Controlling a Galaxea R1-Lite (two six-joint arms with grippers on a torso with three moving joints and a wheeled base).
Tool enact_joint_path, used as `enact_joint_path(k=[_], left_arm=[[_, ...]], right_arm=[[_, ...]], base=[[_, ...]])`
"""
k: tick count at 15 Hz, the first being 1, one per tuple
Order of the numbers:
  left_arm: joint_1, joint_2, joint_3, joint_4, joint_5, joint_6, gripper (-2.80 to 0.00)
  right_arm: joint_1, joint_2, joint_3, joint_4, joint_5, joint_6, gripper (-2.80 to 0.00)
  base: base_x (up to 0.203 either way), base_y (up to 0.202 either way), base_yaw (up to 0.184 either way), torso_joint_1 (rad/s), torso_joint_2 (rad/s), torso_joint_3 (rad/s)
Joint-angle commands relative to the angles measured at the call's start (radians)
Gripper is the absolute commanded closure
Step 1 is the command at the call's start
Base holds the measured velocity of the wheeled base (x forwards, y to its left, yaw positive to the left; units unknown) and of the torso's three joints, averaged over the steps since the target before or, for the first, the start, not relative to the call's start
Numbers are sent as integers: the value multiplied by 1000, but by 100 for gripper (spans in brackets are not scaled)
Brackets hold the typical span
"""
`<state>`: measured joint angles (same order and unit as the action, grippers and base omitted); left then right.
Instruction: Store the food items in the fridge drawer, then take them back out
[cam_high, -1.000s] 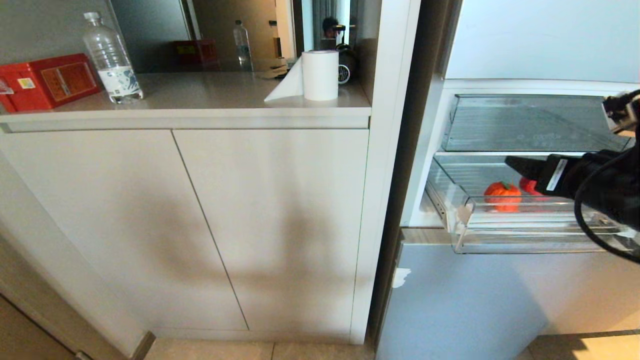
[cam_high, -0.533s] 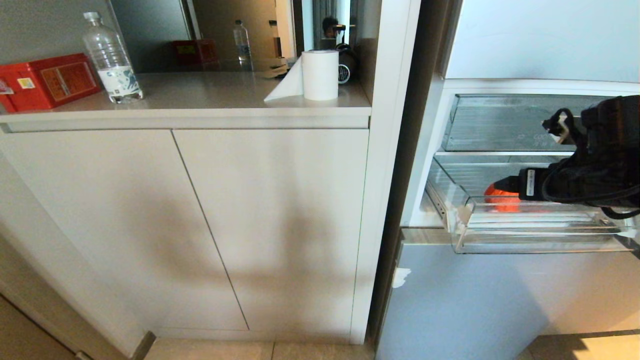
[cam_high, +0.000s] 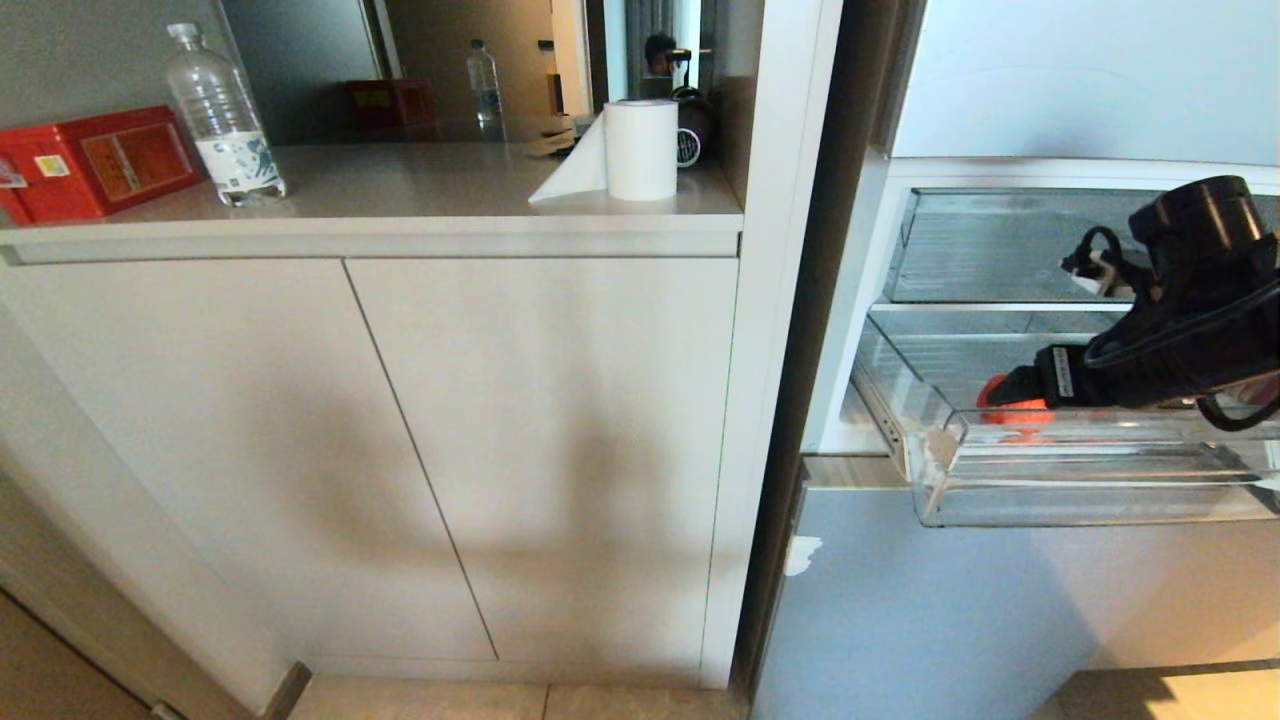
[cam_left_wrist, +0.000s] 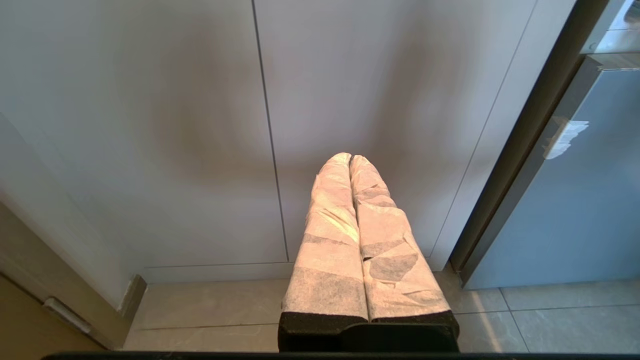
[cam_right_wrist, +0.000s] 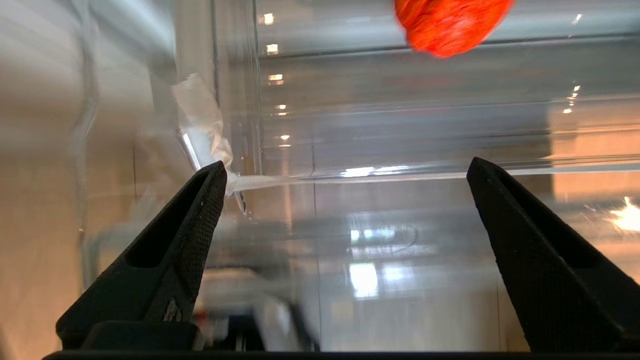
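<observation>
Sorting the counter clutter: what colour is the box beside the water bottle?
Red, with a lighter label panel; the box shows best in the head view.

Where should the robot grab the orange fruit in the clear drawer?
Probably around its round middle, coming down from above over the drawer front. The orange fruit sits low behind the tall clear wall, so a level reach would hit plastic. The right gripper is already open wide enough.

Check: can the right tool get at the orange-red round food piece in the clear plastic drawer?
Probably yes: the right tool is open inside the drawer, empty, the piece just beyond its tips.
</observation>
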<state>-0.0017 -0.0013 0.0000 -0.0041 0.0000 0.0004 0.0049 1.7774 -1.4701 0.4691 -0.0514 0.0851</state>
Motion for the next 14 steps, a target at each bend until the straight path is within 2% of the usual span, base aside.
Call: enact_joint_path(k=[1,3,5,6,8,11,14], left_arm=[[0,1,2,0,0,1,0],[0,1,2,0,0,0,0],[0,1,2,0,0,1,0],[0,1,2,0,0,0,0],[0,1,1,0,0,0,0],[0,1,2,0,0,0,0],[0,1,2,0,0,0,0]], right_arm=[[-2,-4,-27,98,4,1,-280],[-4,-43,-24,178,31,-2,-280],[-23,-109,-17,261,134,-7,-280],[-32,-113,-22,269,149,-8,-280],[-39,-60,-64,248,139,-2,-280],[-55,26,-96,142,60,-2,-280],[-74,102,-103,93,43,0,-280]], base=[[0,0,0,0,0,0],[0,0,0,0,0,0],[0,0,0,0,0,0],[0,0,0,0,0,0],[0,0,0,0,0,0],[0,0,0,0,0,0],[0,0,0,0,0,0]])
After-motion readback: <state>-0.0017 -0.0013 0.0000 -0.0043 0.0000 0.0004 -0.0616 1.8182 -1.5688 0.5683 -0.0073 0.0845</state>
